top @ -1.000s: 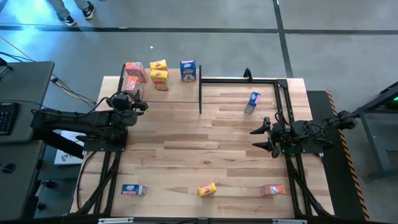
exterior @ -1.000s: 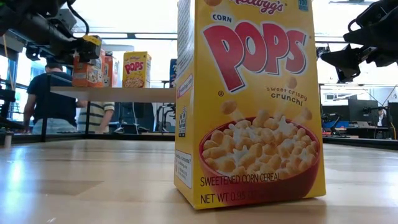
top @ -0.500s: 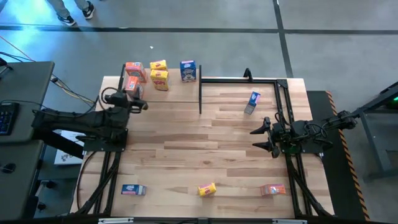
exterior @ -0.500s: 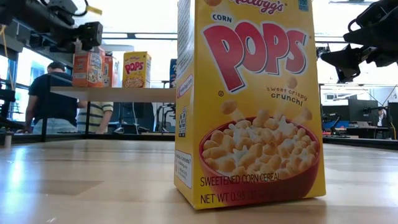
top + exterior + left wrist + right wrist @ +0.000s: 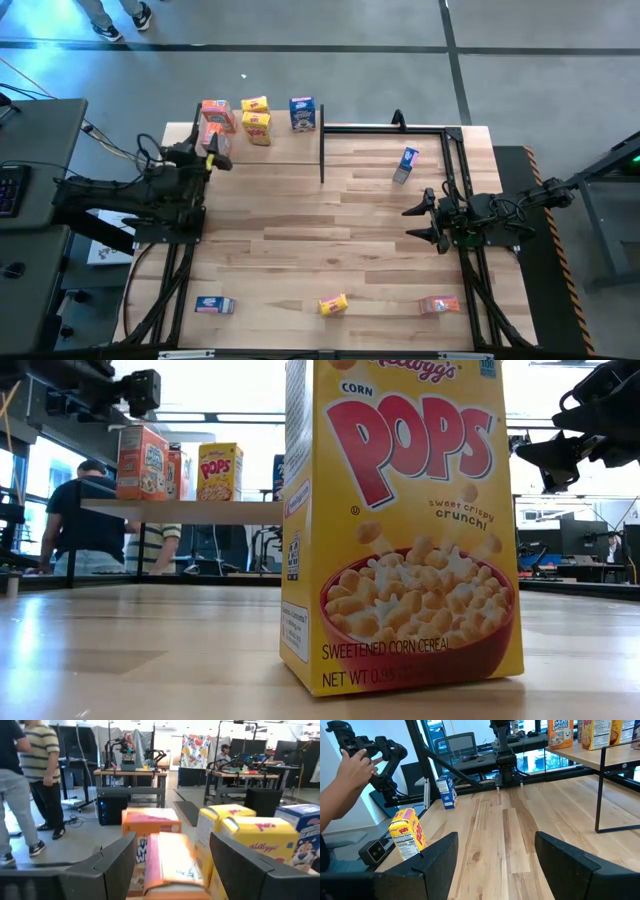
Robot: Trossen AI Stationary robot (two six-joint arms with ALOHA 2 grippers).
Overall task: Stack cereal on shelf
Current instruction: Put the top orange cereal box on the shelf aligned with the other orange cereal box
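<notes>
The shelf board (image 5: 290,148) stands at the table's far left and carries two orange-red boxes (image 5: 214,122), two yellow boxes (image 5: 257,118) and a blue box (image 5: 303,113), all upright on their bases. My left gripper (image 5: 208,153) is open. It hovers above and just to the left of the nearer orange-red box (image 5: 170,862), which shows beyond its fingers in the left wrist view. In the low view the left gripper (image 5: 140,390) is clear above that box (image 5: 141,461). My right gripper (image 5: 422,220) is open over the table's right side.
A blue box (image 5: 405,165) stands on the table's far right. Along the near edge sit a blue box (image 5: 214,305), a yellow box (image 5: 332,305) that fills the low view (image 5: 400,525), and an orange-red box (image 5: 438,305). Black frame rails (image 5: 385,126) border the right. People stand beyond the table.
My left gripper has come off the nearer orange-red box and risen. The box stays standing upright on the shelf.
</notes>
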